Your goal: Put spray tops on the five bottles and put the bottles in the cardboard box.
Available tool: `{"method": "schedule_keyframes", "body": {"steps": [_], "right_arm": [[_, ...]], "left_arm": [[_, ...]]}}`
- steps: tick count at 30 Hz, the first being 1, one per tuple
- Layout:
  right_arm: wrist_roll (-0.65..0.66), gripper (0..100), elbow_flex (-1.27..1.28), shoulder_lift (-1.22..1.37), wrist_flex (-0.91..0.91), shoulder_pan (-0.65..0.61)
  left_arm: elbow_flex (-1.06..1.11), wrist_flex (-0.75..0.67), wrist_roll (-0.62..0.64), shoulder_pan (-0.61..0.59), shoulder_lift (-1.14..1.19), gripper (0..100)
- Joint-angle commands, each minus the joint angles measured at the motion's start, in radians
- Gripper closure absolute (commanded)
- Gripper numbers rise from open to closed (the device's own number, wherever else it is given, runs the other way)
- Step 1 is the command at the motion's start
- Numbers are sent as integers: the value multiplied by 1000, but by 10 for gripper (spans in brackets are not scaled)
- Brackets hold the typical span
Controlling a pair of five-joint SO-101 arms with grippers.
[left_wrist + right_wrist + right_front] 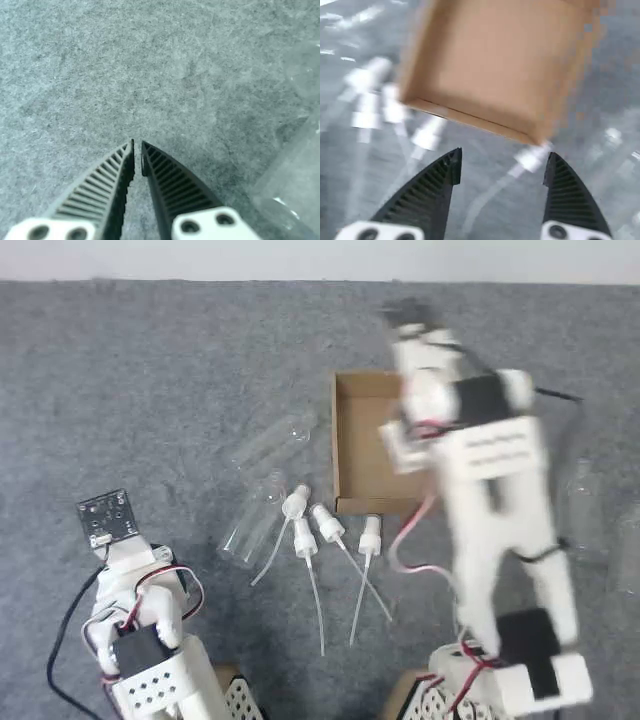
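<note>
Right gripper (505, 152): fingers wide apart, nothing between them, up in the air near the cardboard box (500, 65), arm stretched across it. The box sits mid-table on the grey carpet (150, 390), open side up. Left gripper (138, 142): tips a sliver apart, nothing held, over bare carpet with the arm folded at my near left. Five spray tops (326, 522) lie loose just in front of the box. Two clear bottles (250, 522) lie on their sides left of it.

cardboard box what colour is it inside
Plain light brown; the cardboard box shows best in the right wrist view.
</note>
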Motion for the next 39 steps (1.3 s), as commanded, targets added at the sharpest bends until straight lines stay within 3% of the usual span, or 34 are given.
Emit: {"method": "schedule_keyframes", "body": {"steps": [1, 4, 6, 15, 23, 27, 34, 39], "right_arm": [[172, 768, 20, -76, 36, 223], [219, 768, 87, -54, -50, 341], [218, 768, 130, -36, -111, 346], [64, 768, 212, 68, -344, 82], [64, 768, 230, 239, -602, 111], [61, 774, 232, 331, -631, 134], [64, 977, 235, 390, -616, 162], [75, 975, 249, 389, -549, 199]], "left_arm": [[-7, -23, -3, 0, -15, 983], [-7, -23, -3, 0, -15, 983], [-7, -23, -3, 0, -15, 983], [-7, -23, -3, 0, -15, 983], [-7, -23, -3, 0, -15, 983], [-7, -23, -3, 0, -15, 983], [-7, -23, -3, 0, -15, 983], [-7, -23, -3, -2, -15, 983]]}}
